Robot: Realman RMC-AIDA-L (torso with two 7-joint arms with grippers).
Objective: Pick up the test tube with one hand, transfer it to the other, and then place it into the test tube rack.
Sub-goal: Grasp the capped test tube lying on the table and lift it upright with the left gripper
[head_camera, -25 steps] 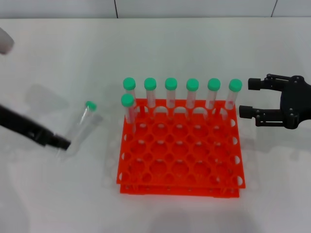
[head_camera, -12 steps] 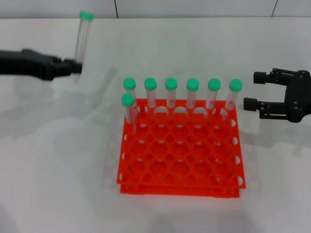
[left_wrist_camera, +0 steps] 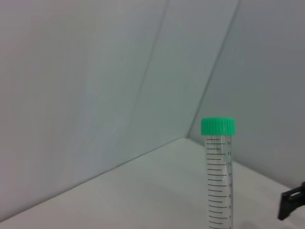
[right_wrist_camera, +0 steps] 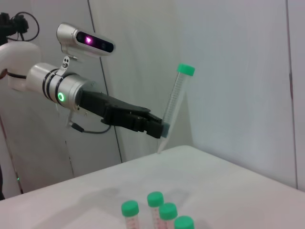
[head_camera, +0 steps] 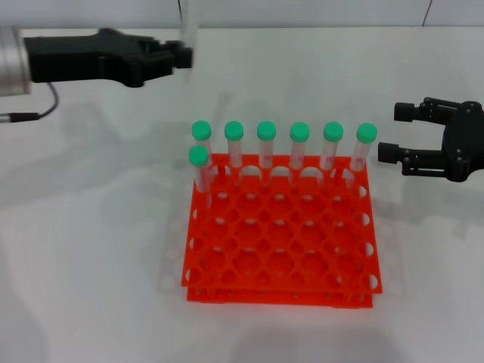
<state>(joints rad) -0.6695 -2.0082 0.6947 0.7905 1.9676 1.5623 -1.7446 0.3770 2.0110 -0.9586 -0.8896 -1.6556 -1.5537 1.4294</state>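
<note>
Black two-fingered left gripper [head_camera: 184,55] clamps the clear green-capped test tube [right_wrist_camera: 172,106] above the orange rack [head_camera: 281,243]; right gripper [head_camera: 394,132] waits beside it, fingers spread.

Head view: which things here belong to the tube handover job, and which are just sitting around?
In the job:
slim clear green-capped test tube
left pincer gripping it
open right pincer
bright orange-red plastic rack

Sitting around:
seven capped tubes in the rack
white table
</note>
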